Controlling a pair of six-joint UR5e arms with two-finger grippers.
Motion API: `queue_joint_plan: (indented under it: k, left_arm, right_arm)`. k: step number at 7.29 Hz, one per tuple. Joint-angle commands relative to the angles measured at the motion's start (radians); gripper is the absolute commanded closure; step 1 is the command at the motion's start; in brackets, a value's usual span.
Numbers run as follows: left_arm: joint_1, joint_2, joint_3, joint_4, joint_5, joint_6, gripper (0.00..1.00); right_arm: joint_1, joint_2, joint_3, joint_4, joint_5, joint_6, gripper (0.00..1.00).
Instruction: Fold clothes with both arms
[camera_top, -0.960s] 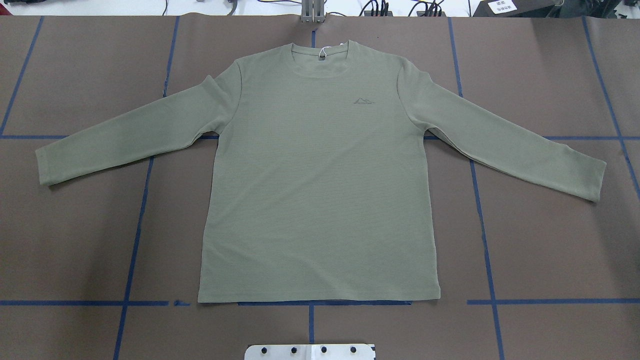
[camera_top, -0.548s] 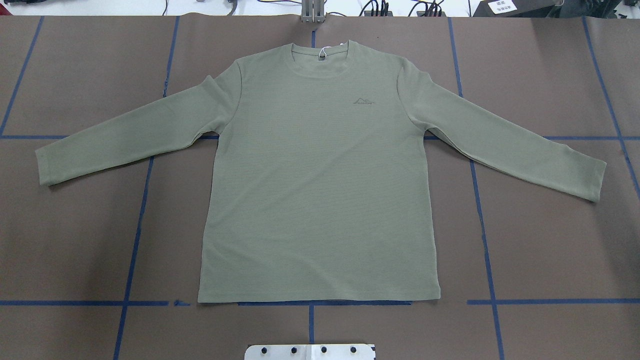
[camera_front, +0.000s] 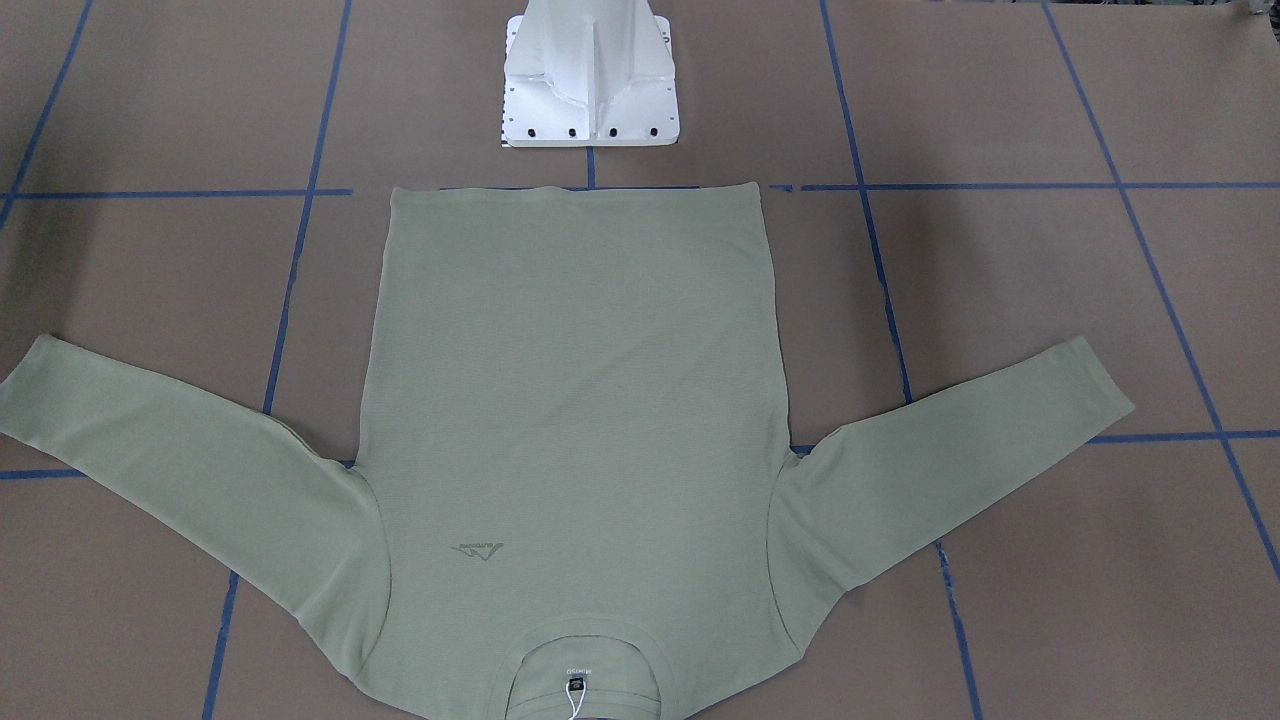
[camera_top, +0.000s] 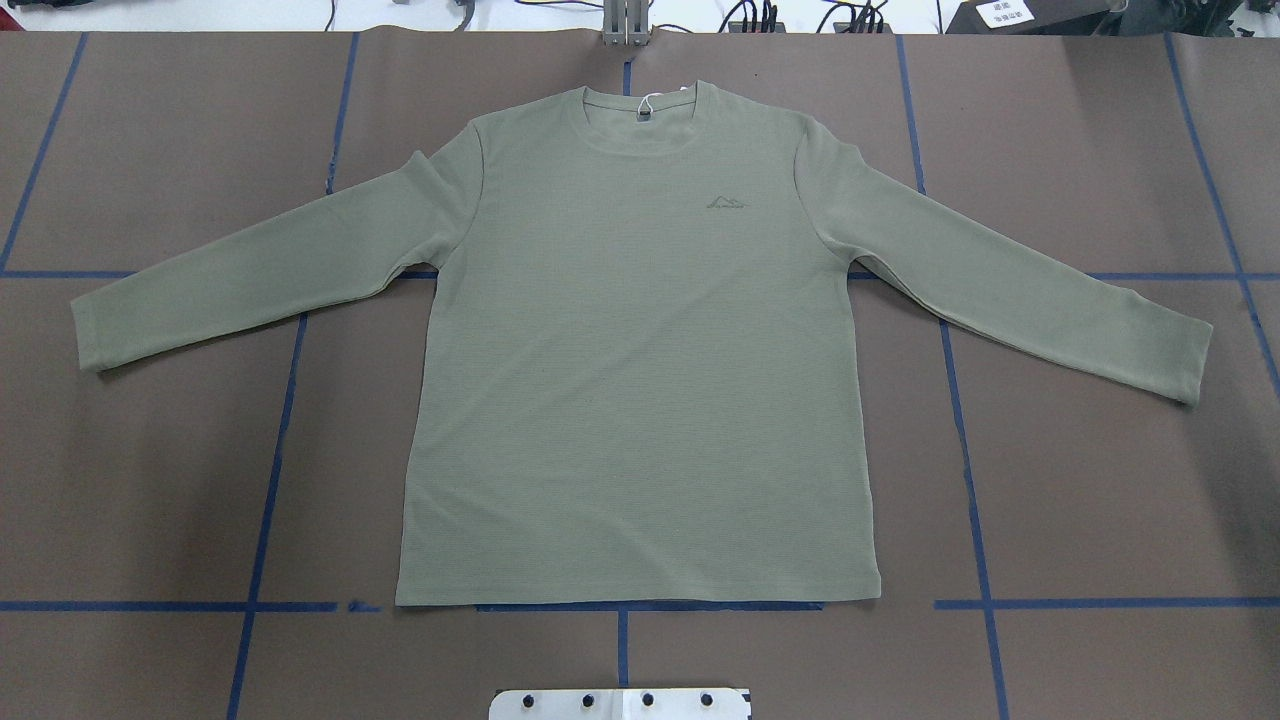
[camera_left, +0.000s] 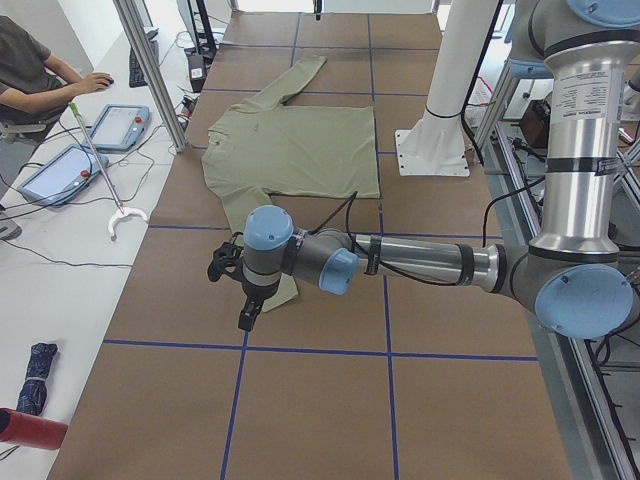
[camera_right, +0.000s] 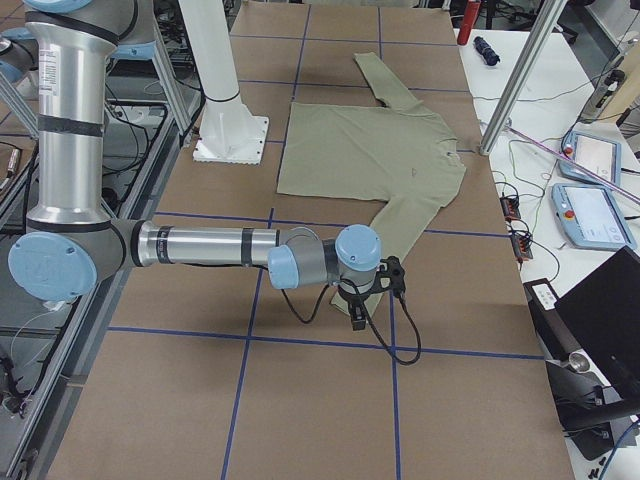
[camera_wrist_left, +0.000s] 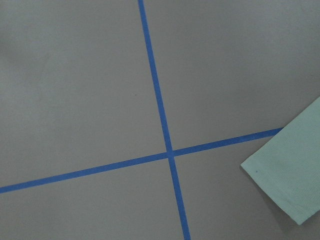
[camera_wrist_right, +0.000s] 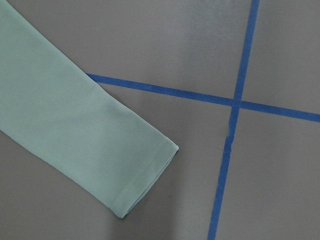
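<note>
Shirt (camera_top: 640, 380) flat, sleeves (camera_top: 250, 280) spread, left arm (camera_left: 420, 262) and right arm (camera_right: 200, 245) near cuffs (camera_wrist_right: 150, 170)

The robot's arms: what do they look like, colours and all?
The left arm and right arm are silver tubes with grey joints and round light-blue caps. Black cables loop at each wrist. The left gripper and right gripper are small and black. Upright segments carry small printed labels.

We are seeing the shirt (camera_left: 290, 150) lying flat on the counter (camera_left: 320, 400). Our left arm (camera_left: 420, 262) is reaching out, its tool (camera_left: 240, 295) hanging near the closest sleeve's end.
</note>
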Motion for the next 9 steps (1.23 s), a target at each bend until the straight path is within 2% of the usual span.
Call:
queue_joint_plan:
  k: [1,2,4,6,9]
  left_arm:
    - [0.007,-0.003,0.008,-0.083,0.000,-0.010,0.00]
    - [0.007,-0.005,0.014,-0.083,0.003,-0.048,0.00]
    - [0.007,-0.003,0.016,-0.085,0.000,-0.051,0.00]
    - [0.007,-0.005,0.010,-0.085,0.001,-0.054,0.00]
    - [0.007,-0.006,0.007,-0.085,0.001,-0.054,0.00]
  right_arm:
    - [-0.126,-0.001,-0.074,0.255,-0.058,0.191,0.00]
    - [-0.151,0.000,-0.094,0.327,-0.091,0.215,0.00]
    - [-0.214,0.031,-0.148,0.338,-0.152,0.222,0.00]
    - [-0.242,0.077,-0.227,0.338,-0.160,0.223,0.00]
    - [-0.289,0.080,-0.252,0.337,-0.160,0.225,0.00]
